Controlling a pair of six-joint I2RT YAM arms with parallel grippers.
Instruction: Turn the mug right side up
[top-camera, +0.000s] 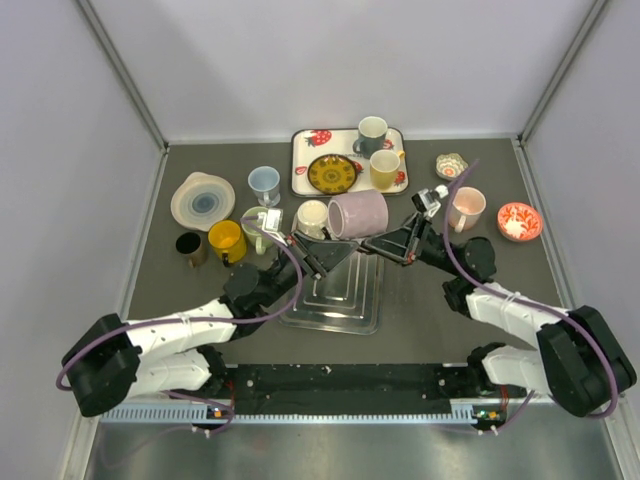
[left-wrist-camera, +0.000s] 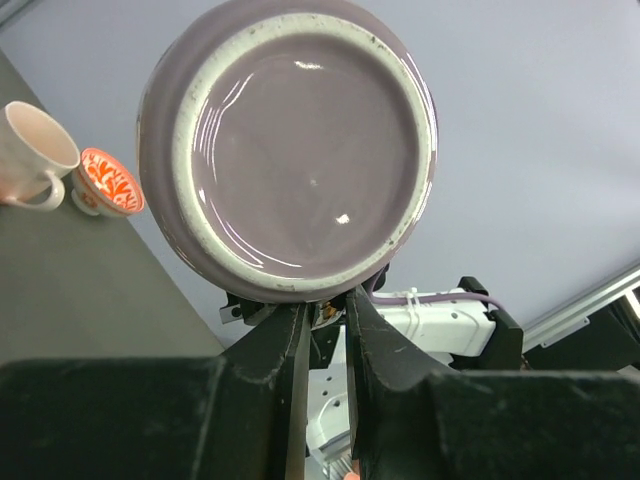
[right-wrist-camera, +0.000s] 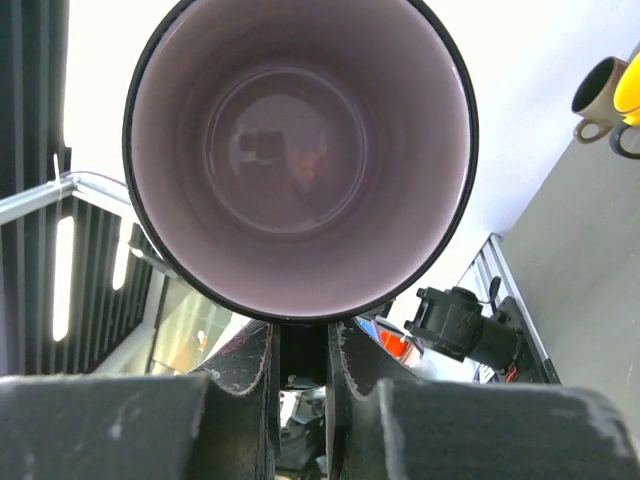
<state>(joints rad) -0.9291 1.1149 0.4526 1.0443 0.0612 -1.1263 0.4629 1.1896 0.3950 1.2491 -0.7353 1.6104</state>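
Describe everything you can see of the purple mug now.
The purple mug is glazed ceramic, lilac outside and in, with a dark rim and a pale unglazed foot ring. It lies on its side in the air above the clear tray, mouth toward the right gripper, base toward the left gripper. Both meet it from below; handle hidden.

The mug (left-wrist-camera: 300, 140) is glossy glazed ceramic, its foot ring (left-wrist-camera: 186, 175) bare, pale and speckled. Below the mug, the tray (top-camera: 335, 300) looks like clear shiny plastic on a matt table (top-camera: 430, 300). The fingers (right-wrist-camera: 240, 370) are matt, scuffed black.
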